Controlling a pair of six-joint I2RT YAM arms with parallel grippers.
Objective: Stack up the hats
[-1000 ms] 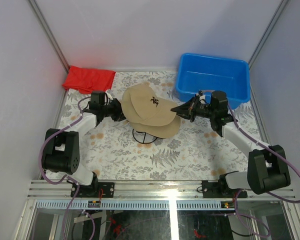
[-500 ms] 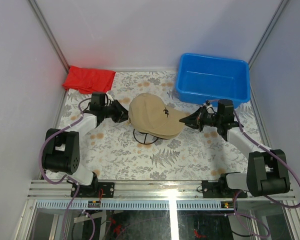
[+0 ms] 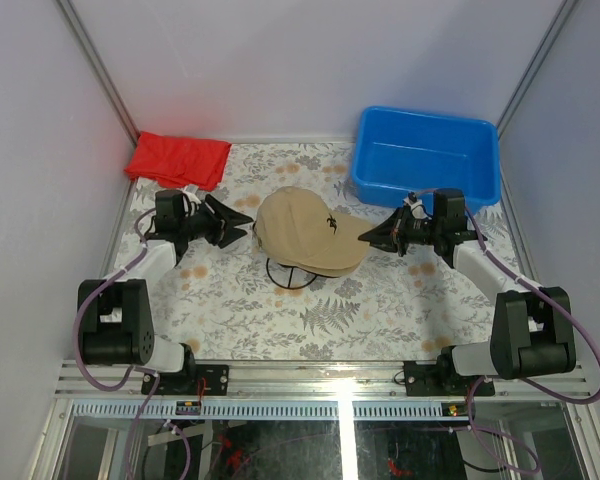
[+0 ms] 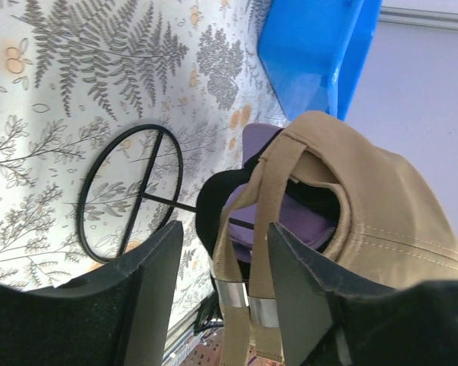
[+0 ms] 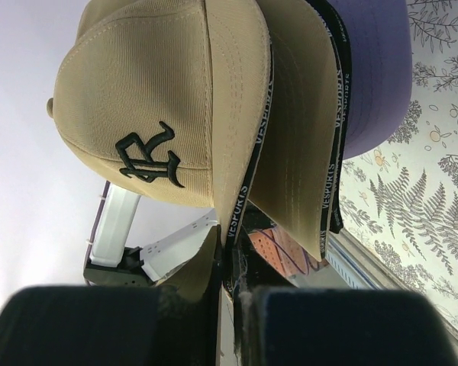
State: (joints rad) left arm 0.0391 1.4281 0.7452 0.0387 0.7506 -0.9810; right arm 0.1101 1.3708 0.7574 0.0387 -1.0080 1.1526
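Note:
The hats sit stacked on a black wire stand [image 3: 288, 272] mid-table. The top tan hat [image 3: 295, 228] has a dark logo [image 5: 149, 156]. Under it, the right wrist view shows the second tan brim [image 5: 298, 137], a thin black brim edge [image 5: 340, 114] and the purple brim [image 5: 374, 76]. My right gripper [image 3: 372, 235] is shut on the top tan hat's brim edge [image 5: 233, 244]. My left gripper [image 3: 242, 222] is open just left of the stack. In its view [image 4: 223, 236] the tan strap [image 4: 248, 252] hangs between the fingers, with the purple hat [image 4: 282, 221] and black hat [image 4: 210, 206] behind.
A blue bin [image 3: 427, 150] stands at the back right, close behind my right gripper. A flat red cloth [image 3: 178, 158] lies at the back left. The stand's ring base [image 4: 130, 191] rests on the fern-patterned table.
The top tan hat came down onto the stack. My left gripper has drawn back to the left, off the hat. My right gripper stays at the brim.

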